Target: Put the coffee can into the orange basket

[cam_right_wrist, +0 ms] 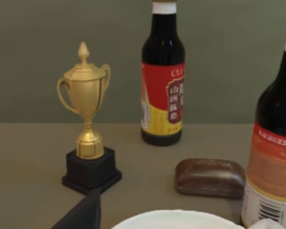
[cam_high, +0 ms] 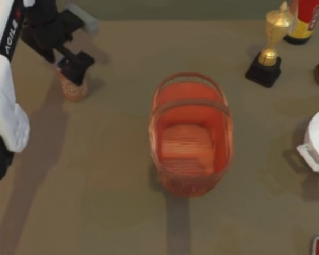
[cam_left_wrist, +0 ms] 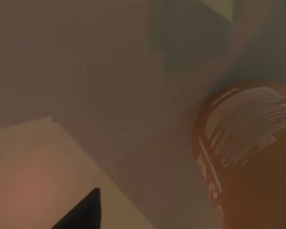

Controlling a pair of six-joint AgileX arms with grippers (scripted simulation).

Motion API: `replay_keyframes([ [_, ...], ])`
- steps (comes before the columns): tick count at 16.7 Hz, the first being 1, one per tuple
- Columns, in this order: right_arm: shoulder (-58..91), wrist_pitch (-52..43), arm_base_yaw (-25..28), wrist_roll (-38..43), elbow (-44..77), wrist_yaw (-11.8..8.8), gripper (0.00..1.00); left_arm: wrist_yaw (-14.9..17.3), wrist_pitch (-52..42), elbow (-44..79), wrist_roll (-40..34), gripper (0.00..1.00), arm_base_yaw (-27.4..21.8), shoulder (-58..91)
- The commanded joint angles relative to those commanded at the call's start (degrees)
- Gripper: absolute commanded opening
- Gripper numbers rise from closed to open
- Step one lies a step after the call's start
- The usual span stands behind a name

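The left gripper [cam_high: 74,68] sits right over the coffee can [cam_high: 72,87] at the far left of the table, well apart from the orange basket [cam_high: 173,114] in the middle; I cannot tell whether its fingers have closed. A good grasp would be square across the can's body before lifting. The left wrist view alone shows the can's printed side; a finger of the right gripper shows at the bottom of the right wrist view.

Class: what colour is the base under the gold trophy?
Black base; clearest in the right wrist view.
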Motion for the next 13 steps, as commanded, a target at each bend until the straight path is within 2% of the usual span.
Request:
replay_keyframes([
  [4, 0.0, 0.0, 0.0, 0.0, 0.0, 0.0, 1.0, 0.07, -2.46, 7.72, -0.15, 1.0, -0.19, 5.44],
  [8, 0.0, 0.0, 0.0, 0.0, 0.0, 0.0, 1.0, 0.08, -2.59, 8.13, -0.15, 1.0, -0.21, 5.75],
  [13, 0.0, 0.0, 0.0, 0.0, 0.0, 0.0, 1.0, 0.08, -2.59, 8.13, -0.15, 0.62, -0.21, 5.75],
])
